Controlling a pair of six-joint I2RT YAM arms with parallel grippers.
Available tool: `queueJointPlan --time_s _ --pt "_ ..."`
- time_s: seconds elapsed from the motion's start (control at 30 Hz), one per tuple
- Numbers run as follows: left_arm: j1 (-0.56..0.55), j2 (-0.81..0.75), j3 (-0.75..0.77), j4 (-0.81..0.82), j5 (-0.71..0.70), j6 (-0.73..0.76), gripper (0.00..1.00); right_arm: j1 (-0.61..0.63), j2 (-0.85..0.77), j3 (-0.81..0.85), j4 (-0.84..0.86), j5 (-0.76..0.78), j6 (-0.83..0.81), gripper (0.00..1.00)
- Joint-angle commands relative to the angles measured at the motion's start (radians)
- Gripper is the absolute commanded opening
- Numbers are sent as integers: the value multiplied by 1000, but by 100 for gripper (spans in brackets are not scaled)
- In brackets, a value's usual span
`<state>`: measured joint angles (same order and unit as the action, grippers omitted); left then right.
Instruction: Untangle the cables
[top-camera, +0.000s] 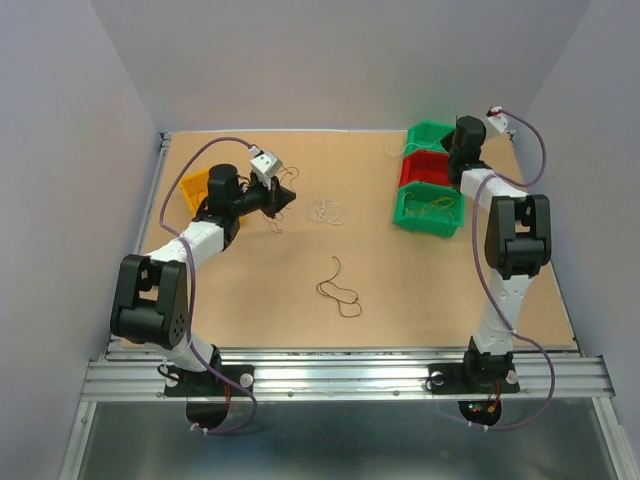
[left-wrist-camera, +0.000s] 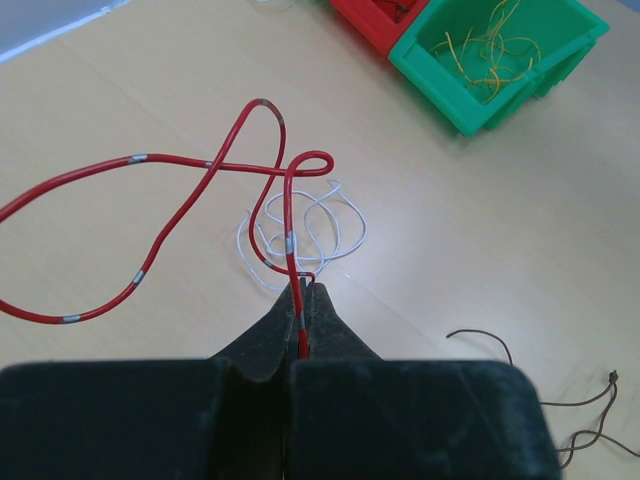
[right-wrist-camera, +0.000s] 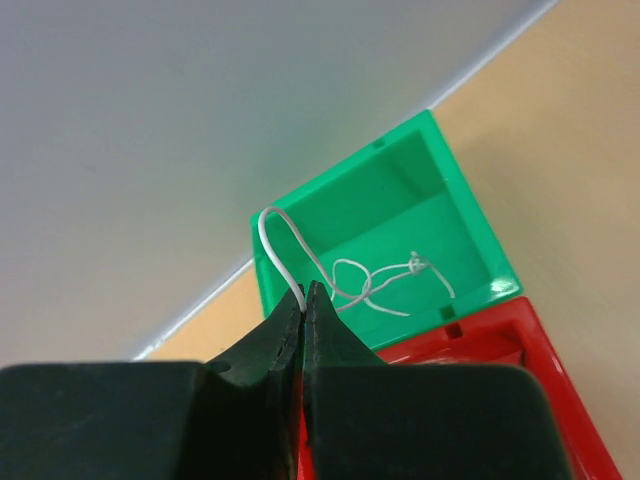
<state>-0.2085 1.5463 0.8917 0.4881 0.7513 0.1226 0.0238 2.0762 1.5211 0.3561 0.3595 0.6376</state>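
Note:
My left gripper (left-wrist-camera: 303, 286) is shut on a red cable (left-wrist-camera: 215, 165) with grey bands, which loops out ahead of the jaws above the table. A white cable coil (left-wrist-camera: 305, 225) lies on the table under it, and also shows in the top view (top-camera: 328, 210). My right gripper (right-wrist-camera: 305, 290) is shut on the end of a thin white cable (right-wrist-camera: 350, 280), whose knotted loops hang into the far green bin (right-wrist-camera: 400, 215). In the top view the left gripper (top-camera: 284, 198) is at left centre and the right gripper (top-camera: 462, 138) is over the back bins.
A dark cable (top-camera: 340, 290) lies loose mid-table. A row of bins stands at the back right: green (top-camera: 428, 134), red (top-camera: 422, 168), and green with yellow cables (top-camera: 428, 212). An orange bin (top-camera: 196, 188) sits behind the left arm. Walls enclose the table.

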Motion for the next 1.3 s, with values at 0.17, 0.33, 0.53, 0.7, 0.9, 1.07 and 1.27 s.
queueJointPlan --time_s 0.17,0.33,0.53,0.7,0.9,1.07,1.27 --pt "-11 -58 -16 30 6 12 0 -18 -123 -32 -52 260 68 1" --pt "-14 -58 -14 29 -1 15 0 -51 -166 -42 -57 251 68 1" --pt "-14 -61 -16 29 -9 20 0 -51 -133 -24 -57 208 60 1" --pt "-14 -63 -17 29 -10 20 0 -51 -125 -16 -55 188 51 1" --pt "-15 -58 -14 27 -9 20 0 -32 -82 49 -28 33 -58 1" --pt "-17 -63 -16 26 -4 22 0 5 8 180 -106 -54 -130 1" --pt "-19 -63 -16 24 -4 22 0 8 74 192 -111 -100 -105 2"
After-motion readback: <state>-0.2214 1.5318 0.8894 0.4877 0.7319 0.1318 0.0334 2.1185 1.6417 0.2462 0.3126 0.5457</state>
